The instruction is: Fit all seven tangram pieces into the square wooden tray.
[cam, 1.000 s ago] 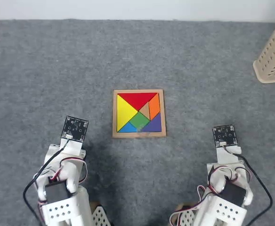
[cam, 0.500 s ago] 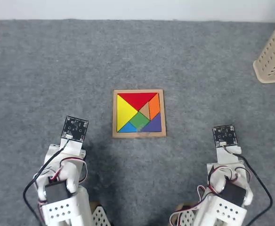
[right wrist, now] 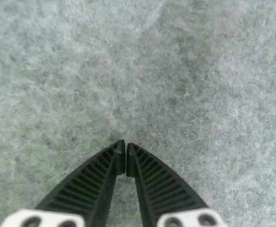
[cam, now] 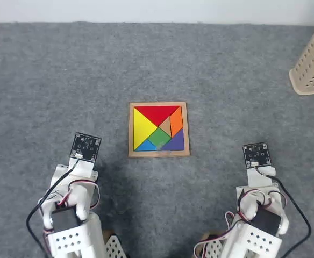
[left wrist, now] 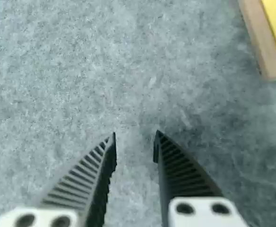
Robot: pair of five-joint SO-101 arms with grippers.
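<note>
Wooden tray [cam: 131, 129], square, lies mid-table with all seven tangram pieces [cam: 157, 114] flush inside it. They fill the recess with no visible gap, so the task is judged complete. Both arms sit at the near edge, well apart from the tray, which suggests a parked pose. Left end effector [left wrist: 134, 142]: jaws a narrow gap apart, empty, above the grey felt table [cam: 65, 70]. Right end effector [right wrist: 125, 146]: tips pressed together, holding nothing. A slatted beige basket [cam: 312, 64] stands far to the right, no obstacle to the tray.
</note>
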